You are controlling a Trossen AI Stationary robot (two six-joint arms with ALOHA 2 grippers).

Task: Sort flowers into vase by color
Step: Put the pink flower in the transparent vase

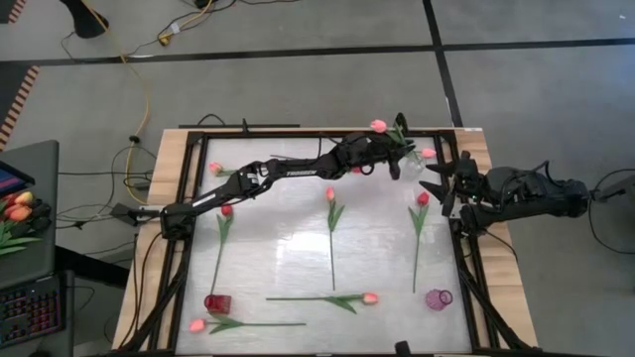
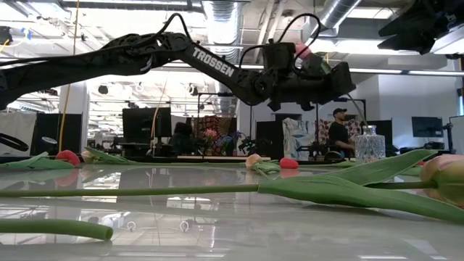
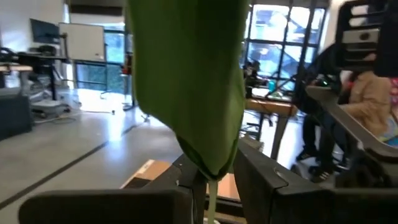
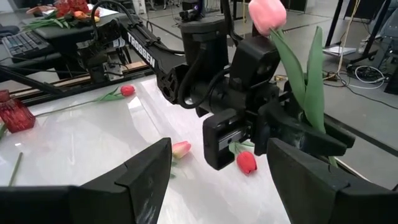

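Observation:
A pink tulip (image 4: 267, 14) stands at a slant at the table's far right, its green leaves (image 4: 314, 81) running down between the fingers of my left gripper (image 1: 402, 151). That gripper reaches almost level across the table, its fingers slightly apart around the thin stem (image 3: 211, 202). A large leaf (image 3: 186, 81) blocks most of the left wrist view. A clear glass vase (image 2: 368, 145) stands just beyond the gripper in the low view. My right gripper (image 4: 217, 186) waits open at the right edge, facing the left gripper. Other tulips (image 1: 330, 195) lie flat on the table. My left gripper has the pink tulip's stem (image 3: 212, 198) between its two fingers, just below the leaf base. The fingers come nearly level and lie across the stem. A small gap shows beside the stem, and I cannot tell whether either finger touches it.
A red vase (image 1: 217, 302) stands at the near left and a purple vase (image 1: 439, 297) at the near right. Several tulips lie spread over the white top, two (image 4: 247, 162) right below the left gripper. A bunch of orange tulips (image 1: 18, 208) lies on a side table at the left.

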